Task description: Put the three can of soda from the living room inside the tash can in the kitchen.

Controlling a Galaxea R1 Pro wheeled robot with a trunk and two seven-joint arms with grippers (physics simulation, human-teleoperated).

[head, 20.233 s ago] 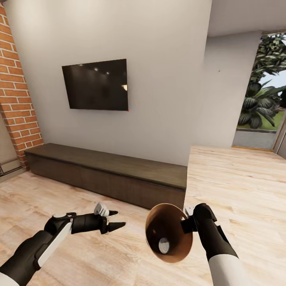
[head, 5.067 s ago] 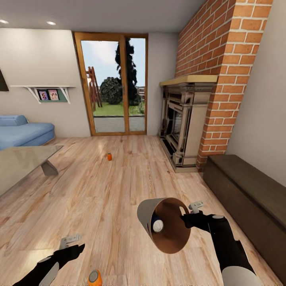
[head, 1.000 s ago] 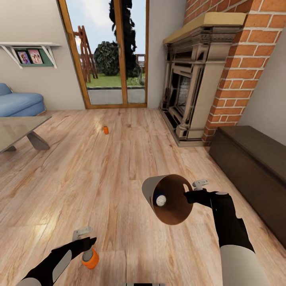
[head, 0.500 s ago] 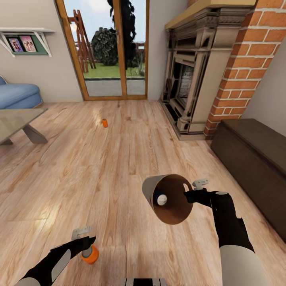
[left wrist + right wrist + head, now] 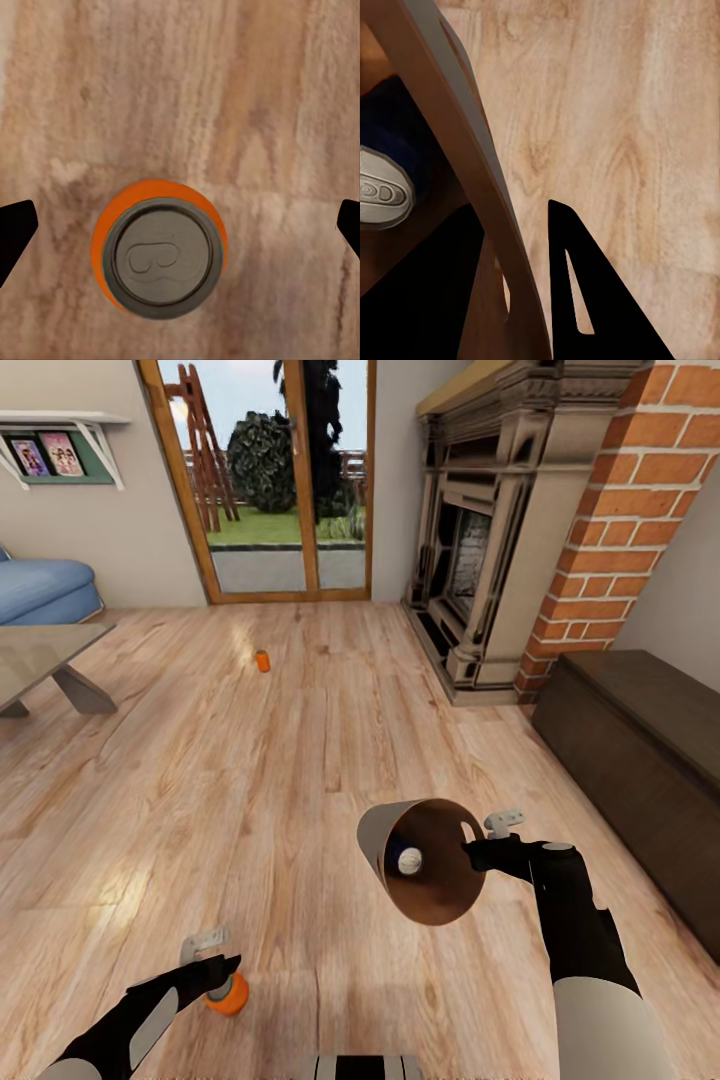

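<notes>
You see a floor (image 5: 330, 760) of warm wood planks with a faint sheen. The can (image 5: 159, 247) under your left pincer (image 5: 222, 972) has smooth orange paint and a dull grey metal top. The bin (image 5: 425, 860) looks matt grey outside, wood-toned inside. Rough brick (image 5: 640, 500) flanks the fireplace.

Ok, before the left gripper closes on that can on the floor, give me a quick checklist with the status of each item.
1. Near can of soda upright on the floor: ok, its top faces the left wrist camera.
2. Left gripper open: ok, fingertips stand wide on either side of the can, not touching.
3. Can centred between the fingertips: ok, roughly, slightly nearer one of them.
4. Gripper low enough to grasp the can's body: cannot tell.
5. Right gripper holding the tash can: ok, clamped on its rim.
6. One can already inside the tilted bin: ok; whether it could slide out, cannot tell.
7. Third can standing near the glass doors: ok.
</notes>
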